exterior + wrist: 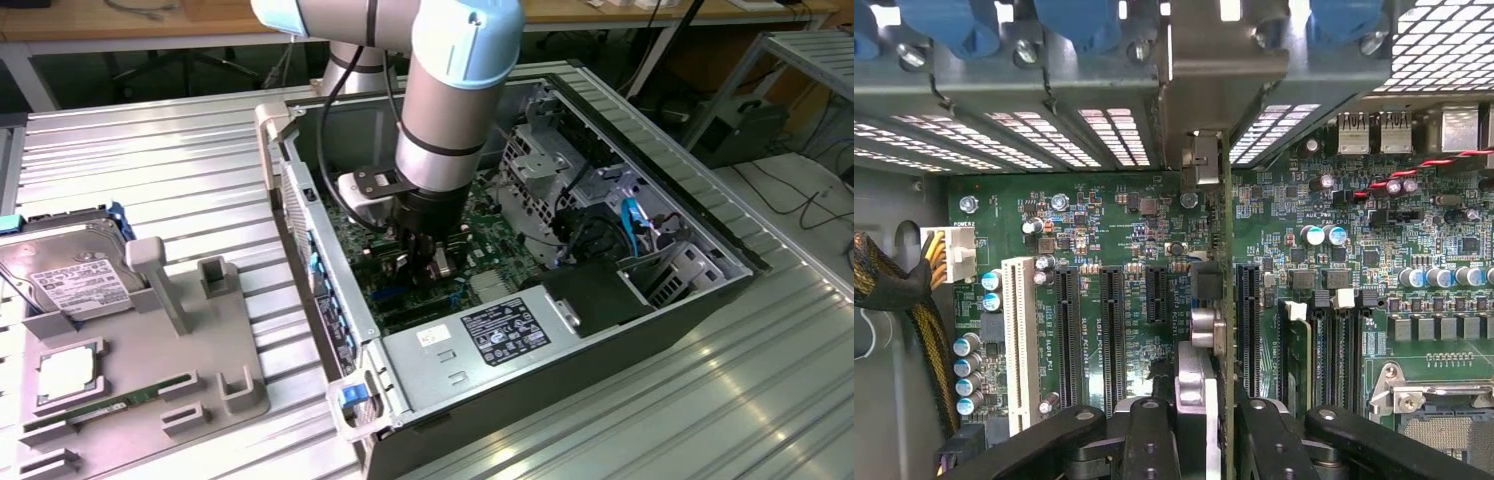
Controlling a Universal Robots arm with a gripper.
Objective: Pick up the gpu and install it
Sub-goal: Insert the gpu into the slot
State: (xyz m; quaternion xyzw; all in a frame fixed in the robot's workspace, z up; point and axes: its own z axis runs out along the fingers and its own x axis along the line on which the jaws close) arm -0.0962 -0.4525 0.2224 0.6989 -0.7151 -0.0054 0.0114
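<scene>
- Inside the open computer case (694, 215), the arm reaches down and the end effector (424, 262) hangs just above the motherboard (1104, 215).
- End effector (1199, 425) fingers are clamped on the gpu (1226, 300), held edge-on and upright over the black expansion slots (1112, 335).
- Outside the case, on the surface (160, 160), a hard drive (74, 275) sits in a grey fixture (200, 340).

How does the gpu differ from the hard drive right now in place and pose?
The gpu stands on edge inside the computer case, clamped by the gripper above the motherboard; the hard drive lies flat, label up, on the grey fixture outside the case, untouched. Both are computer parts.
</scene>
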